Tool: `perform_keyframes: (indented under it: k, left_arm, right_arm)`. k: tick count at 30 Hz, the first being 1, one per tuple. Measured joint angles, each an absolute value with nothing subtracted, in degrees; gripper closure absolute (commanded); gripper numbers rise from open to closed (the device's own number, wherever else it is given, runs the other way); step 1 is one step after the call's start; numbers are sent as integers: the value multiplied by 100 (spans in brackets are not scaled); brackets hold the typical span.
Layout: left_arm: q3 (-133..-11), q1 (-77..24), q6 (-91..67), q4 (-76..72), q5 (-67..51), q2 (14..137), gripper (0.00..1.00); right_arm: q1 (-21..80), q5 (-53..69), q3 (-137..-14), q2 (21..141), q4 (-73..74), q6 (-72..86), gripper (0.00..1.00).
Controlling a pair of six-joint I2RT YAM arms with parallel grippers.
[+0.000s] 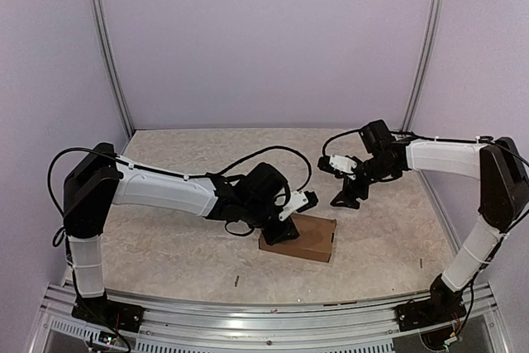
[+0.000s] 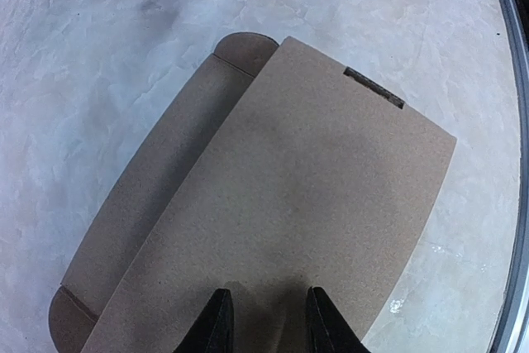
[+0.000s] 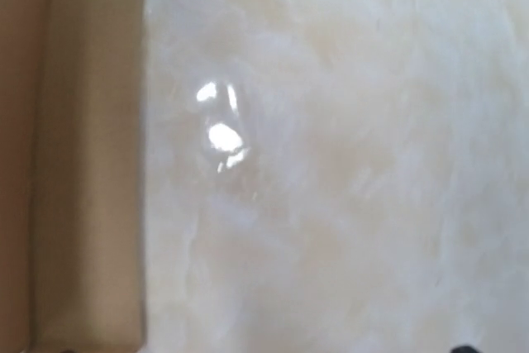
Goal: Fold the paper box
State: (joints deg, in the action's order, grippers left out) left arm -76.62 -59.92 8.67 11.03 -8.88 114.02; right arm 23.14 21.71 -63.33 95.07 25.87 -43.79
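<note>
Left gripper over the shut box, right gripper standing apart.

The left gripper (image 2: 268,293), jaws slightly apart and grasping nothing, sits over the left end of the box (image 2: 281,204); I cannot tell whether it touches the lid. The box lies closed on the table (image 1: 165,245), long axis left to right, slot (image 2: 374,88) at its right end, rounded tabs (image 2: 248,43) on its far side. Beyond its far right corner hovers the right gripper (image 1: 347,197), spread wide and empty; its blurred wrist view cuts the box off.
</note>
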Motion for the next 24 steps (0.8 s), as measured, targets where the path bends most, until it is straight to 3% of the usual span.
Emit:
perform_keyframes:
  k: [11,24]
  left_arm:
    - [-7662,-5970,1133,1151,-875,11382,72]
    - [-7216,-5863,1402,1396,-869,10949,73]
  right_arm:
    - [2917,1568,-5924,9553,2169,-4674,9]
    - [3830,1140,-5068,8495,2388,-4429,7]
